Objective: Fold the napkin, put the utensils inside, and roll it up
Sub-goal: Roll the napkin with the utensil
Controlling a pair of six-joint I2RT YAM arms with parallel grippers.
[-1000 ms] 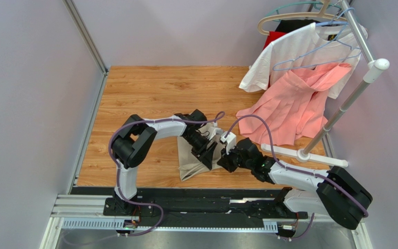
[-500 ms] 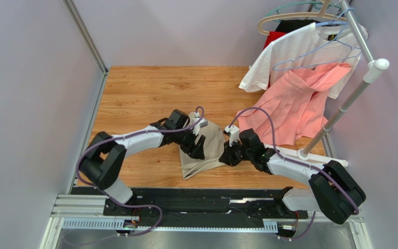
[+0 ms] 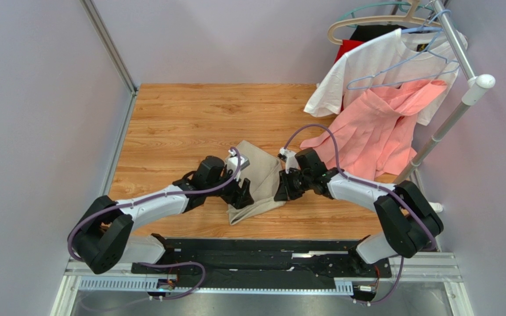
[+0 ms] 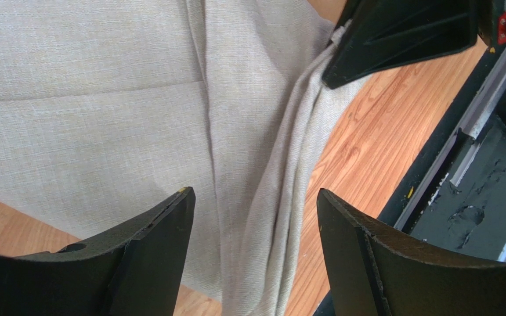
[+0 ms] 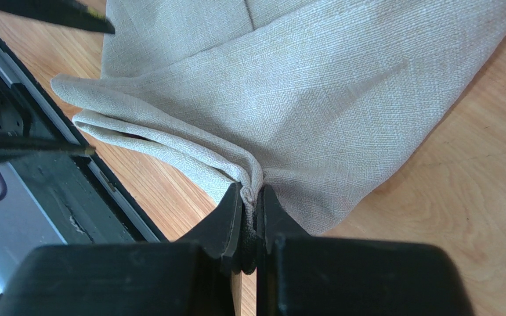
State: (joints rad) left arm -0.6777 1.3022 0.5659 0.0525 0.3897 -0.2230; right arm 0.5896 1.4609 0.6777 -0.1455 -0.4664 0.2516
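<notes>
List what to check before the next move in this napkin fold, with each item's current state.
1. Right gripper grip on the napkin: ok, shut on its gathered edge.
2. Left gripper free: ok, open above the cloth, holding nothing.
3. Napkin lying flat: not ok, loose folds bunch along its near side.
4. Utensils located: cannot tell, none shows in any view.
5. Grippers apart from each other: ok, a gap shows in the left wrist view.

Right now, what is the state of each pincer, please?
Left pincer: open, holding nothing.
Right pincer: closed on the napkin, at its gathered edge.
</notes>
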